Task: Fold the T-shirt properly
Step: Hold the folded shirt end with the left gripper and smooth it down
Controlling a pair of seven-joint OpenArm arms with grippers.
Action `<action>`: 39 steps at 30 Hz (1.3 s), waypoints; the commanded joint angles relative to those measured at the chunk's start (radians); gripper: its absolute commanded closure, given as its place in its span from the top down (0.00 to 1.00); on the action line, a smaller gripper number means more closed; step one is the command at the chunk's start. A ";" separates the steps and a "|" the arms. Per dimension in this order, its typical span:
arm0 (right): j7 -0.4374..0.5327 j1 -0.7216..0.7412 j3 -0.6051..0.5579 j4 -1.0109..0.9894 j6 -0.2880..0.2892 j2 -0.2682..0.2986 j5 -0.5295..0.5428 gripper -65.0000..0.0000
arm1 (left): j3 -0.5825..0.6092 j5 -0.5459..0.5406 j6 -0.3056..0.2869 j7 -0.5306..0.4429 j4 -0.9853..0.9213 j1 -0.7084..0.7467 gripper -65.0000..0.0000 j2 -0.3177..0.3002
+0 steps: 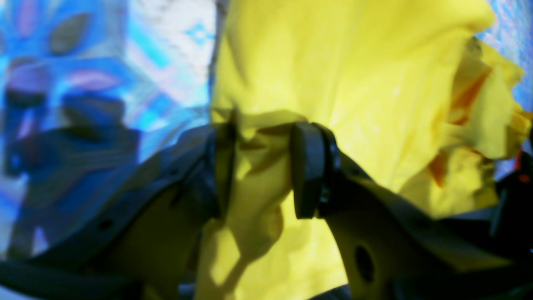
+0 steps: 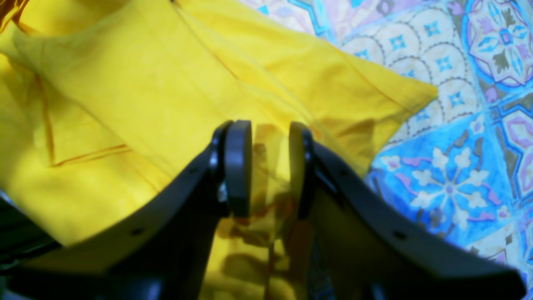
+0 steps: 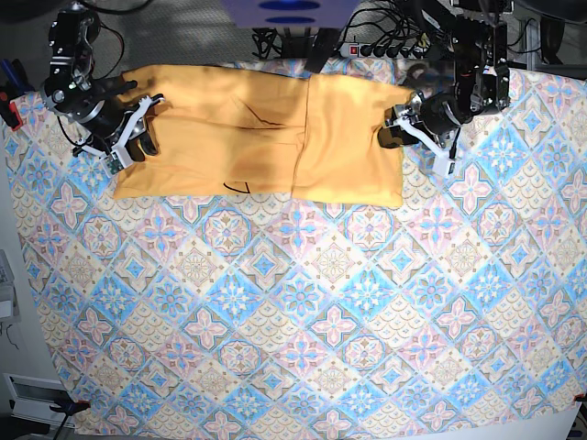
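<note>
1. Left gripper (image 1: pixel 260 166) at T-shirt's edge, jaws partly closed.
2. Right gripper (image 2: pixel 270 166) likewise part open over T-shirt's opposite edge.
3. T-shirt lying at tablecloth's (image 3: pixel 321 348) far end; grippers at both ends, probably for the next fold.

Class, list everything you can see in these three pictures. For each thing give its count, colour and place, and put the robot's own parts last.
T-shirt: one, yellow-orange, partly folded, lying across the far part of the table between the two arms.
Tablecloth: one, blue and pink tile pattern, covering the table under the T-shirt.
Cables and power strip: several, dark, beyond the far edge of the tablecloth.
Left gripper: one, black, at the base view's right end of the T-shirt, jaws part open at its cloth.
Right gripper: one, black, at the base view's left end of the T-shirt, jaws part open over its cloth.
</note>
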 commanded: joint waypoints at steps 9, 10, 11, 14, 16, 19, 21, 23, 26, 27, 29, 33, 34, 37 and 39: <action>0.020 0.000 0.006 0.020 0.002 0.014 0.015 0.23 | -0.033 -0.010 -0.005 0.018 0.016 0.006 0.36 -0.023; 0.020 0.000 0.006 0.020 0.002 0.014 0.015 0.23 | -0.047 -0.011 -0.005 0.018 0.033 0.008 0.36 -0.024; 0.020 0.000 0.004 0.020 0.002 0.014 0.015 0.23 | -0.064 -0.019 -0.005 0.019 0.053 0.011 0.36 -0.024; 0.020 0.002 0.004 0.020 0.002 0.014 0.015 0.23 | -0.099 -0.039 -0.005 0.019 0.103 0.037 0.36 -0.041; 0.020 0.002 0.004 0.020 0.002 0.014 0.015 0.23 | -0.106 -0.037 -0.005 0.019 0.107 0.037 0.36 -0.052; 0.020 0.002 0.003 0.020 0.002 0.014 0.015 0.23 | -0.109 -0.036 -0.005 0.011 0.096 0.034 0.36 -0.055; 0.020 0.002 0.003 0.020 0.002 0.014 0.015 0.23 | -0.109 -0.034 -0.005 0.010 0.073 0.019 0.36 -0.055; 0.020 0.002 0.003 0.020 0.002 0.014 0.015 0.23 | -0.099 -0.033 -0.005 0.010 0.024 -0.011 0.36 -0.054; 0.020 0.002 0.003 0.020 0.002 0.014 0.015 0.23 | -0.090 -0.033 -0.005 0.013 -0.038 -0.041 0.36 -0.047; 0.020 0.002 0.003 0.020 0.002 0.014 0.015 0.23 | -0.073 -0.033 -0.005 0.011 -0.048 -0.049 0.36 -0.047; 0.020 0.002 0.006 0.020 0.002 0.014 0.015 0.23 | -0.037 -0.033 -0.005 0.011 -0.067 -0.060 0.36 -0.049; 0.020 0.002 0.009 0.020 0.002 0.014 0.015 0.23 | -0.004 -0.036 -0.005 0.018 -0.075 -0.067 0.47 -0.049; 0.020 0.003 0.007 0.020 0.002 0.014 0.015 0.23 | 0.002 -0.037 -0.005 0.018 -0.073 -0.064 0.53 -0.049; 0.020 0.005 0.007 0.016 0.002 0.014 0.015 0.23 | 0.022 -0.039 -0.008 0.018 -0.073 -0.064 0.62 -0.055; 0.020 0.020 0.007 0.014 0.002 0.014 0.015 0.23 | 0.019 -0.039 -0.008 0.018 -0.073 -0.063 0.61 -0.055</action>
